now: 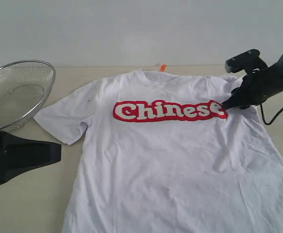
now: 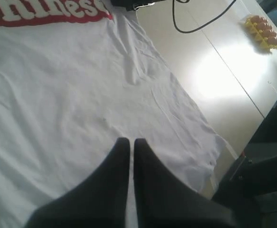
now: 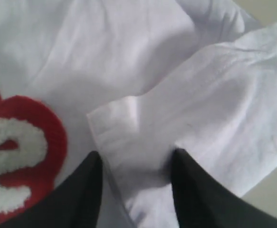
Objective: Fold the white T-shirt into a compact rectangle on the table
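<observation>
The white T-shirt (image 1: 170, 160) lies front up on the pale table (image 1: 29, 204), its red lettering (image 1: 168, 110) across the chest and an orange neck tag (image 1: 162, 67) at the collar. Its right-hand sleeve (image 3: 214, 104) is folded inward onto the chest. My right gripper (image 1: 226, 106) rests on it beside the last letter; in the right wrist view its jaws (image 3: 136, 159) stand apart, astride the sleeve's hem, with cloth between them. My left gripper (image 1: 58, 152) is raised just off the shirt's left side; the left wrist view shows it (image 2: 128, 140) shut and empty.
A wire mesh basket (image 1: 15, 92) stands at the back left, just above the left arm. A black cable (image 2: 195, 23) hangs from the right arm. A yellow tray of eggs (image 2: 264, 31) sits far beyond the shirt's right side.
</observation>
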`<state>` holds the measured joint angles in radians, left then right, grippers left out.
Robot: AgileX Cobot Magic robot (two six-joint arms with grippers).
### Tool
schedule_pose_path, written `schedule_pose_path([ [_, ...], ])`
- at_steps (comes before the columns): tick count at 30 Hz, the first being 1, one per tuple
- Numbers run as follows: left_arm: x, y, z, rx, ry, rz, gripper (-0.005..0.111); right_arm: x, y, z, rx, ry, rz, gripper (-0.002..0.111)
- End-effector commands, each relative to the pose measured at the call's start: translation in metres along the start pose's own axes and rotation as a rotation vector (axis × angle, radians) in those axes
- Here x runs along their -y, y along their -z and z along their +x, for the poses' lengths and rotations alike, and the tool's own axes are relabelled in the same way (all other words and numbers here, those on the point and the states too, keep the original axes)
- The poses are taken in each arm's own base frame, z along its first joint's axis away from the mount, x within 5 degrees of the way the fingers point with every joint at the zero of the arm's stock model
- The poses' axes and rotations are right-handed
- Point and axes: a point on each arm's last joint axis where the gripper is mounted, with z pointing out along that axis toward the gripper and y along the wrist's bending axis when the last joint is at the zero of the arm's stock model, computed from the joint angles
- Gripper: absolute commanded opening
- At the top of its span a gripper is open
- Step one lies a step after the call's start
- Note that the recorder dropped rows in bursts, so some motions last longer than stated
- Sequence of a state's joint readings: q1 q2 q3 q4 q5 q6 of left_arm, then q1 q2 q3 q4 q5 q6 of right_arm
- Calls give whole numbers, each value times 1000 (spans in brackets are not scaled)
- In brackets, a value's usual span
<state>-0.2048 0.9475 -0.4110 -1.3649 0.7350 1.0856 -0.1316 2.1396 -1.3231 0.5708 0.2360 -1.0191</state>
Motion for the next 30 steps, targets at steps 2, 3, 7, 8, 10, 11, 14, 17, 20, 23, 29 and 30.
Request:
schedule_pose_path([
  [2,1,-1,0,-12,-6,10,4,-7,-1,-4,16,29,15,22],
  [3,1,-1,1,-16,-6,19,4,-6,-1,-4,20,29,21,24],
  [7,2,-1,1,-18,-6,23,4,-6,-1,-5,23,31,27,25],
  [8,2,-1,1,-18,-6,23,4,-6,-1,-5,23,31,27,22],
  [10,2,-1,1,-18,-6,23,4,-6,-1,-5,23,18,27,7],
  [11,2,-1,1,-18,-6,23,4,-6,-1,-5,25,-7,28,0],
  [14,2,-1,1,-18,-6,23,4,-4,-1,-6,37,-110,42,0],
  [17,2,-1,1,-18,-6,23,4,-4,-1,-6,44,-208,46,0],
  [20,2,-1,1,-18,-6,23,4,-4,-1,-6,48,-292,46,0],
  [23,2,-1,1,-18,-6,23,4,-3,0,-7,51,-341,45,0],
  [29,2,-1,1,-18,-6,23,4,0,8,-14,89,-402,63,0],
  [30,2,-1,1,-18,-6,23,4,1,12,-16,101,-406,67,0],
])
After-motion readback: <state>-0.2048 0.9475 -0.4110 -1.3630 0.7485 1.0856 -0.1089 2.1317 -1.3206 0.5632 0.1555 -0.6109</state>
